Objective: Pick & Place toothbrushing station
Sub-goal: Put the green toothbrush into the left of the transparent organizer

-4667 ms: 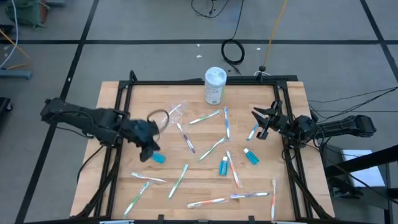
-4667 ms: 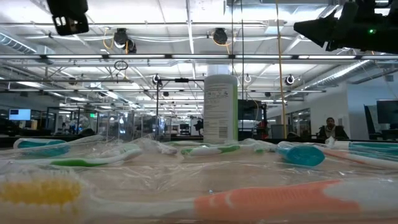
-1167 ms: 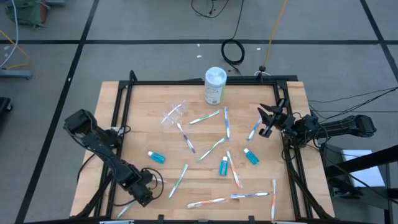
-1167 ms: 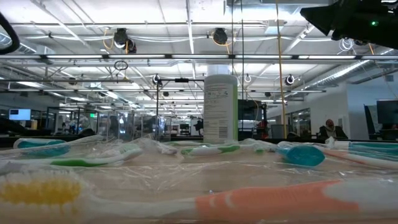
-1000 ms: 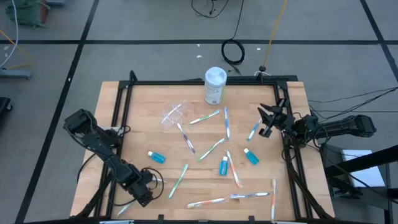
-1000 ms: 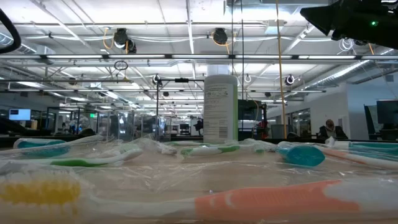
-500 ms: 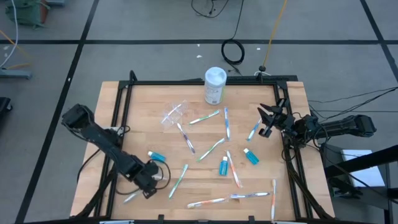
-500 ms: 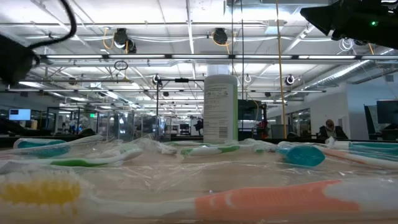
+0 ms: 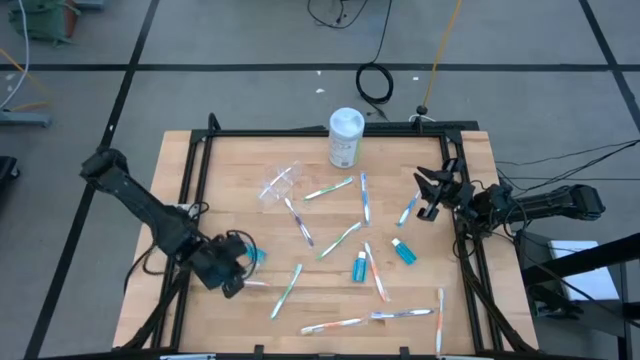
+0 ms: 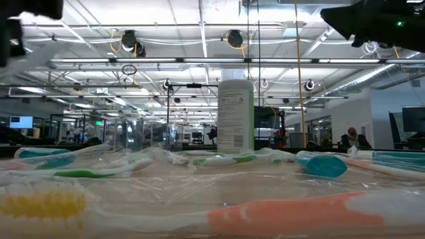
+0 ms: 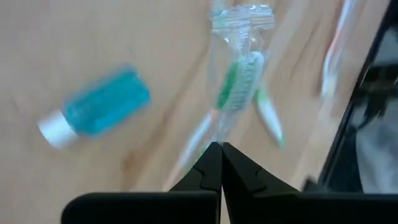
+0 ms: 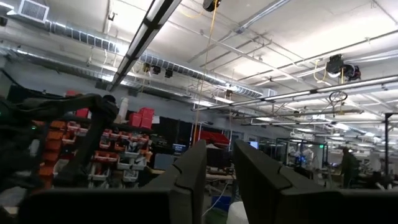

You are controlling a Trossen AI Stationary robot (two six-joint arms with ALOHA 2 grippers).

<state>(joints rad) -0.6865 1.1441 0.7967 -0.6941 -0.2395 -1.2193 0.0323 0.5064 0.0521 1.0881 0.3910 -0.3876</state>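
Toothbrushes lie scattered over the wooden table (image 9: 470, 150), white, green, blue and pink ones. Left gripper (image 9: 232, 270) sits at the near-left part of the table, fingers pressed together; its wrist view shows a wrapped green toothbrush (image 11: 235, 93) right at the fingertips, cannot tell whether it is pinched. A teal tube (image 9: 255, 255) lies just beside this gripper; two more teal tubes sit mid-table (image 9: 359, 267) and toward the right (image 9: 403, 251). Clear plastic holder stands upright at far centre-left, toothbrushes close by. White canister (image 9: 344, 137) stands upright at the far edge. Right gripper (image 9: 427, 195) hovers at the right side near a blue toothbrush (image 9: 407, 210), fingers a little apart, nothing seen between them. A person shows far off in the room, in the low view (image 10: 351, 138).
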